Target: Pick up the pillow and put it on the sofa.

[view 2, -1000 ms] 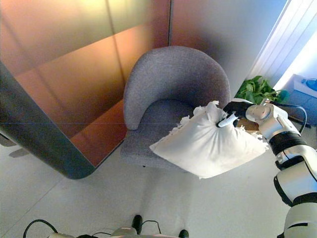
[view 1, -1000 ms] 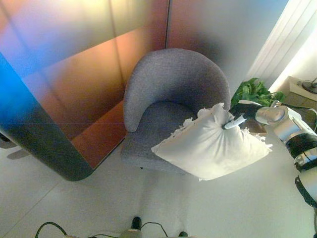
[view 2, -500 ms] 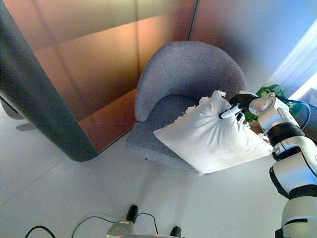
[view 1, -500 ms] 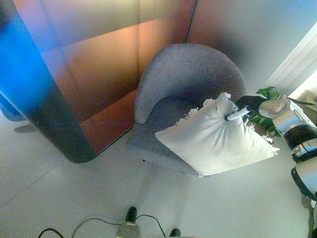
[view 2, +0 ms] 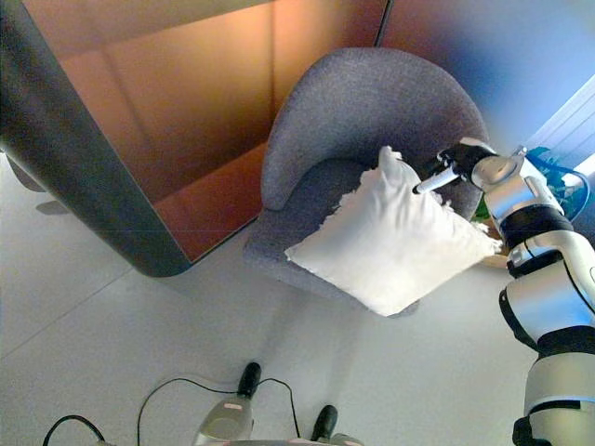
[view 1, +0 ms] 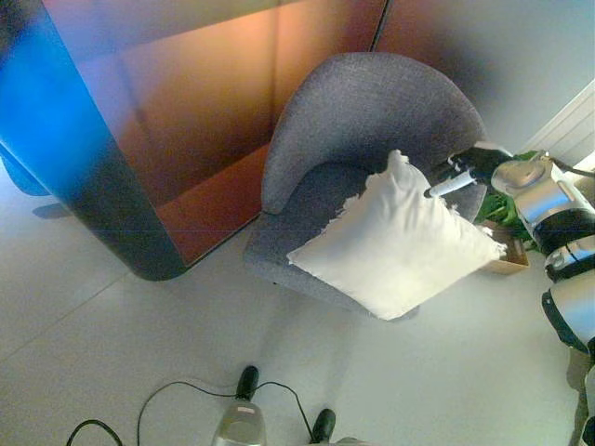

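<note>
White pillow (view 1: 395, 246) on grey sofa (view 1: 372, 121) seat, right hand (view 1: 462, 173) alongside.

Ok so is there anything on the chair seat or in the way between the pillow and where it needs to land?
Nothing visible. The right hand is letting go of the white pillow at its upper edge, over the front of the grey armchair. The seat part that shows is bare; the pillow hides the rest.
</note>
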Robot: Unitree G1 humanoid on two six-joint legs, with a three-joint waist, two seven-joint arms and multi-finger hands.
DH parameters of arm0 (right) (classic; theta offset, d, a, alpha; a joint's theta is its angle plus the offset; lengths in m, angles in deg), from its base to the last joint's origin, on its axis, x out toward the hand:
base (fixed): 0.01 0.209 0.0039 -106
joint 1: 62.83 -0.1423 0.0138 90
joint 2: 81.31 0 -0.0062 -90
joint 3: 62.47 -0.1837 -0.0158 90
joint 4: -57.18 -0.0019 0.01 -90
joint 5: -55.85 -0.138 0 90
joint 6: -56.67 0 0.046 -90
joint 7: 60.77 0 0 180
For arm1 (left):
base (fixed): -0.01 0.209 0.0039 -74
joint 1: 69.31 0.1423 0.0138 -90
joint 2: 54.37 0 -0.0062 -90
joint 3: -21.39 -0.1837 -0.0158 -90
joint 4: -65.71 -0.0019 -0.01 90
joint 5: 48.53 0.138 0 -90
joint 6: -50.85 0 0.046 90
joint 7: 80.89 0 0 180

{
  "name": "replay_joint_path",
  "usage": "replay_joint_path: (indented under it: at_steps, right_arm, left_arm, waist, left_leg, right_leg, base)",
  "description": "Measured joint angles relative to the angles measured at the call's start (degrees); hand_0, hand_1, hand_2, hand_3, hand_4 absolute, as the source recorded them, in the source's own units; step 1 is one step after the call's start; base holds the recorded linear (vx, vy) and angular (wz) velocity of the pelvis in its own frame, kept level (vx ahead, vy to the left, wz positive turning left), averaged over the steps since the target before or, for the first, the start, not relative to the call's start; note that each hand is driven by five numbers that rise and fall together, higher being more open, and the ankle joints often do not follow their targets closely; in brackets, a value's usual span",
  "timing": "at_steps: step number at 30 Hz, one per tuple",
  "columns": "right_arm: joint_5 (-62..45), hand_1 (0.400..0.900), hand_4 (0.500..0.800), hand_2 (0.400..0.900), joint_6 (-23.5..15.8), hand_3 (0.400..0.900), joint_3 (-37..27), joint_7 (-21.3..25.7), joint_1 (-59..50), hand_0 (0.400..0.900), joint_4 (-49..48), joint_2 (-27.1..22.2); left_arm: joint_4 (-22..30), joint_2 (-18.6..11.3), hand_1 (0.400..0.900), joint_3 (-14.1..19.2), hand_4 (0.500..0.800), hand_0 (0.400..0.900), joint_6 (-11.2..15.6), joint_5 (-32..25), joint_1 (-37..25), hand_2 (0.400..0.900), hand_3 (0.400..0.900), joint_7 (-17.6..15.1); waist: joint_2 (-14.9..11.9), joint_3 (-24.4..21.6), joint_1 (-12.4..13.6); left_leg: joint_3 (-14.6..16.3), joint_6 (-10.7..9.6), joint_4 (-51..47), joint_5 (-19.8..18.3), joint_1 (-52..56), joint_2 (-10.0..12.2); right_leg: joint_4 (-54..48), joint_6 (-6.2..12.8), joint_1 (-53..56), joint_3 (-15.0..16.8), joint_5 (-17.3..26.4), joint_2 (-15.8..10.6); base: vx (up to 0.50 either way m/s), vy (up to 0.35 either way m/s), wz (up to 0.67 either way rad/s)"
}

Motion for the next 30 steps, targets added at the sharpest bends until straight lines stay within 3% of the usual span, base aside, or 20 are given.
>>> replay_joint_path:
  at_steps: [15, 20, 25, 30]
  right_arm:
    - [-1.41, 0.900, 0.800, 0.900, -1.17, 0.900, -0.73, 0.15, -1.56, 0.900, 2.26, -2.20]
    - [-4.87, 0.900, 0.800, 0.900, -3.15, 0.900, -6.45, 0.37, 0.20, 0.900, 1.41, -2.24]
    - [-7.16, 0.900, 0.800, 0.900, -7.87, 0.900, -16.89, 1.56, 12.99, 0.900, -5.27, -1.96]
    - [-7.18, 0.900, 0.800, 0.900, -8.14, 0.900, -22.69, 3.63, 29.41, 0.900, -7.43, 0.58]
  left_arm:
    - [1.54, 0.03, 0.900, -0.66, 0.800, 0.900, 2.65, -0.06, -0.80, 0.900, 0.900, 0.80]
    - [1.79, 0.04, 0.900, -1.01, 0.800, 0.900, 4.11, -0.45, -0.73, 0.900, 0.900, 0.84]
    - [2.27, 0.07, 0.900, -1.26, 0.800, 0.900, 5.45, -0.61, -0.07, 0.900, 0.900, 0.82]
    - [2.56, 0.38, 0.900, -1.42, 0.800, 0.900, 6.58, -2.82, 1.84, 0.900, 0.900, 0.91]
  waist:
    - [0.72, 0.49, -0.22]
    - [1.33, 0.48, -1.33]
    - [2.06, 0.06, -2.42]
    - [4.88, -1.67, -4.96]
  left_leg:
    - [0.54, 0.02, 0.01, -0.11, -0.49, -0.01]
    - [0.94, 0.03, 0.01, -0.13, -0.25, -0.01]
    - [2.24, 0.25, -0.01, -0.50, 1.02, -0.09]
    - [3.67, 0.49, -0.06, -1.03, 1.97, -0.12]
  right_leg:
    - [0.01, -0.02, -0.81, 0.52, 0.03, -0.12]
    - [0.01, -0.03, -0.83, 0.93, 0.04, -0.18]
    - [0.05, 0.02, -0.23, 2.10, 0.08, -0.47]
    - [0.06, 0.20, 0.02, 3.51, 0.21, -0.72]
  base:
    - [-0.04, 0.002, -0.05]
    - [-0.04, 0.020, -0.12]
    - [-0.07, 0.048, -0.15]
    - [-0.07, 0.028, -0.15]
